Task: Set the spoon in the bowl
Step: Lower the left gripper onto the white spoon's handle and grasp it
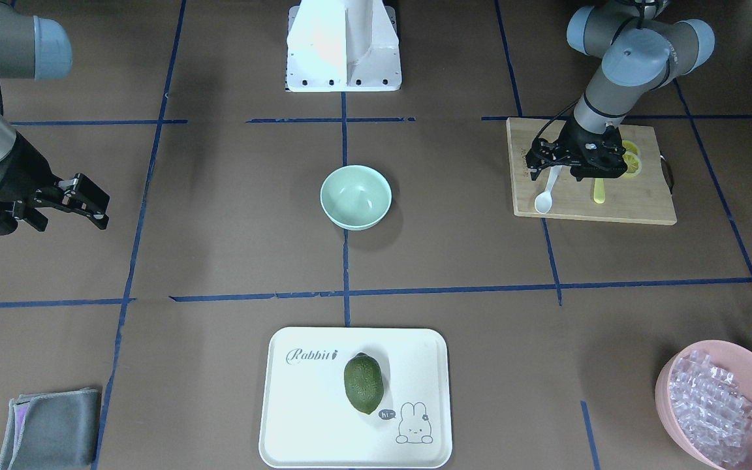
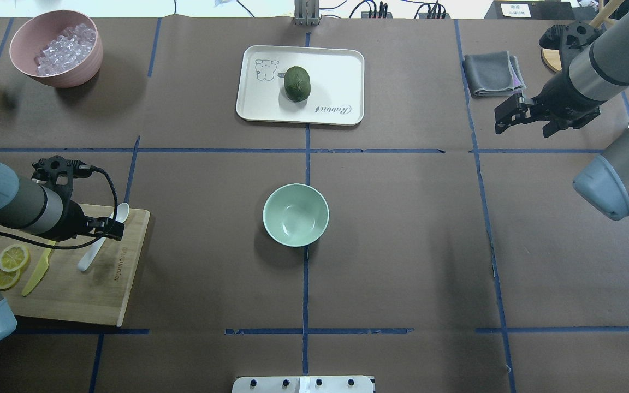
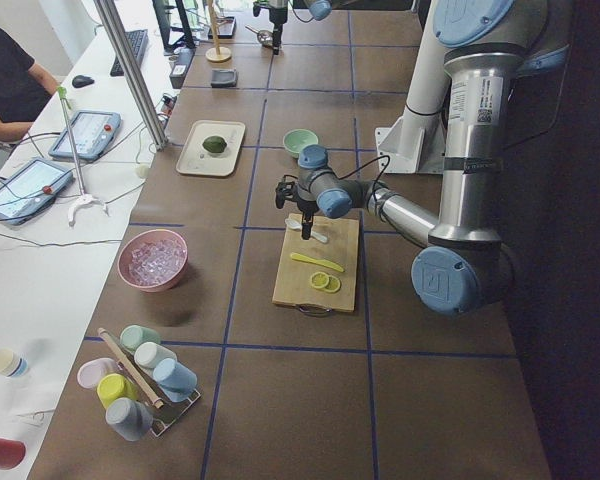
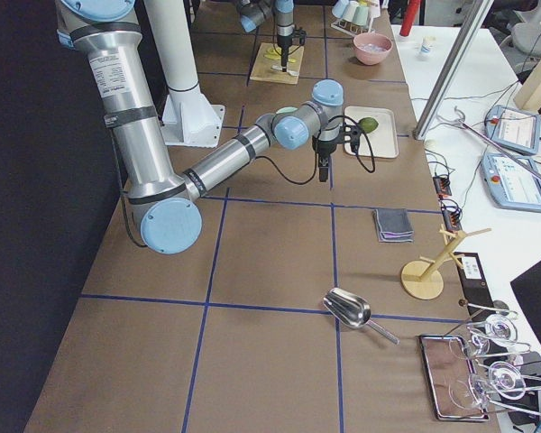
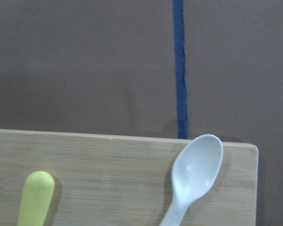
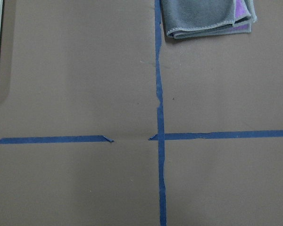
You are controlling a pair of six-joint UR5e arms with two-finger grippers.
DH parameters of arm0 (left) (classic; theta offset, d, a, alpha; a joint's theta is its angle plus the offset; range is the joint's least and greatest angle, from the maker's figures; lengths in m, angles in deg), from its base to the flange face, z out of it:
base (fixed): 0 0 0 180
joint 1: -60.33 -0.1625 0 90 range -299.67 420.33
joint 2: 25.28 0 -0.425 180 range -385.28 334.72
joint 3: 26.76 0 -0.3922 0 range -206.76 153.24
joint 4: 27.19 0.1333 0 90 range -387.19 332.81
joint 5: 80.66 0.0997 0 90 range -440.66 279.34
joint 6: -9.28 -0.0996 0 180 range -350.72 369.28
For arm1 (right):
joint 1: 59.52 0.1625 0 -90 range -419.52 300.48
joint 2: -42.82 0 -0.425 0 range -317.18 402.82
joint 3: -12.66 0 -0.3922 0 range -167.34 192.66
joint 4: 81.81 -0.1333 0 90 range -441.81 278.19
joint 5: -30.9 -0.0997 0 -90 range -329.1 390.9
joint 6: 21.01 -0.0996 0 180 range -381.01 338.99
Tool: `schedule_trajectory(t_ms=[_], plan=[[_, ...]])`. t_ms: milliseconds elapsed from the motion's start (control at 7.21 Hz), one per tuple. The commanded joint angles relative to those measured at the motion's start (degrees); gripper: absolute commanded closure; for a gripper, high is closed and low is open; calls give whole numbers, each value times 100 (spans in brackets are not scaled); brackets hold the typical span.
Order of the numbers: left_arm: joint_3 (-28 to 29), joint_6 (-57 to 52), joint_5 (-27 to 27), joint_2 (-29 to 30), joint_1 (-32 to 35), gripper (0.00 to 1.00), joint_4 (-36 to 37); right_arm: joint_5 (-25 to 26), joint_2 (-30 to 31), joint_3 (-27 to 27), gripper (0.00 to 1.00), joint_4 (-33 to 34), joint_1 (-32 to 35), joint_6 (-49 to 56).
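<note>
The white spoon (image 1: pixel 544 199) lies on the wooden cutting board (image 1: pixel 637 199), its head toward the table's middle; it also shows in the overhead view (image 2: pixel 122 210) and the left wrist view (image 5: pixel 196 173). My left gripper (image 1: pixel 553 171) hangs low over the spoon's handle, open, with a finger on each side of it (image 2: pixel 111 229). The mint-green bowl (image 1: pixel 356 196) stands empty at the table's centre (image 2: pixel 295 214). My right gripper (image 1: pixel 89 202) is open and empty, raised far from both (image 2: pixel 503 117).
A yellow knife (image 1: pixel 599 191) and lemon slices (image 1: pixel 632 160) share the board. A white tray (image 1: pixel 304 418) holds a green fruit (image 1: pixel 363 383). A pink bowl (image 1: pixel 670 391) of clear cubes and a grey cloth (image 1: pixel 49 427) sit at the far corners.
</note>
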Motion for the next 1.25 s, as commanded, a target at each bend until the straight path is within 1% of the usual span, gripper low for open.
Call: schedule_trajectory(t_ms=[0,277,693,832,971,1109], plan=[[137,8,-4,138,-103,3,-1,7,6,-2,0,-9,30,0],[278,-36,-4,200,-112,3,-1,7,-3,-11,0,0,56,0],[252,-54,-13,201,-103,5,-1,7,-3,-2,0,0,65,0],[252,-45,-4,192,-103,8,-1,7,-3,6,0,0,65,0],[226,-36,-4,192,-95,15,-1,7,-3,6,0,9,65,0],[200,-36,-12,175,-86,27,-1,7,-3,6,0,9,65,0]])
